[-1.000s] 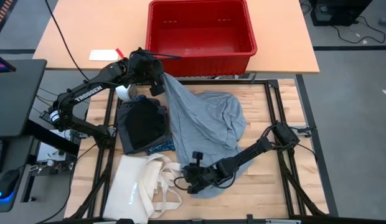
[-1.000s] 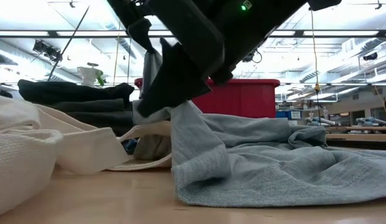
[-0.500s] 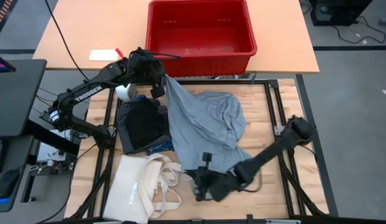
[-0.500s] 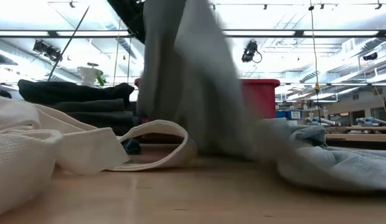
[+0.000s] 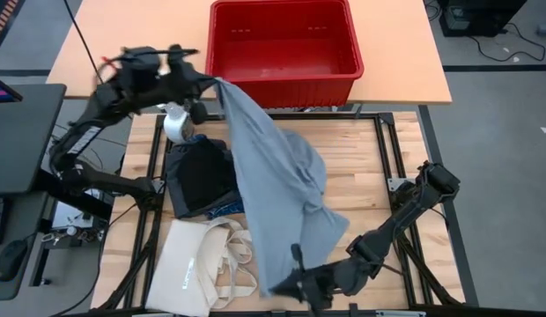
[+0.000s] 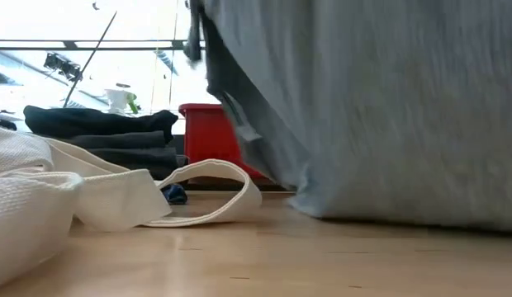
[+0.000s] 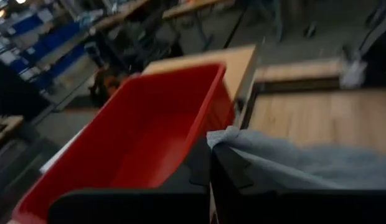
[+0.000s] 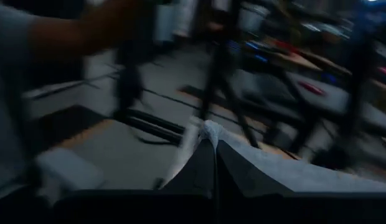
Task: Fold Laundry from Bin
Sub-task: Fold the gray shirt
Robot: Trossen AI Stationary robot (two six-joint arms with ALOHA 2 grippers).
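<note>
A large light grey garment (image 5: pixel 277 185) of the laundry stretches from the bin's near left corner to the table's near edge. My left gripper (image 5: pixel 211 84) is shut on its far end, beside the red bin (image 5: pixel 282 84). My right gripper (image 5: pixel 295 280) is shut on its near end. In the low view the garment (image 6: pixel 372 107) hangs as a wide sheet, its lower edge close to the tabletop. Whether it touches the table cannot be told. A pile of dark garments (image 5: pixel 202 176) lies on the table's left part. My left gripper pinches a bunched corner of the garment (image 7: pixel 227 138) between its two shut fingers. The fingers point about level, toward the bin. The cloth runs away from them, lifted above the table. My right gripper pinches an edge of the garment (image 8: pixel 208 132) between its shut fingers, which point about level. The cloth bunches at the fingertips. This end is lifted above the table's near edge.
A cream tote bag (image 5: pixel 198 264) lies at the near left, one handle (image 6: pixel 219 177) looped on the wood. A white object (image 5: pixel 176 128) stands beside the dark pile. The bin sits on a separate tabletop (image 5: pixel 396 62) behind. Bare wood (image 5: pixel 379 167) lies on the right.
Both grippers have risen. The right one has gone toward the near edge and tipped up toward level, lifting the garment's near end off the table. The left one has gone up and toward the left. The garment, which lay spread on the table, now hangs drawn out between them.
</note>
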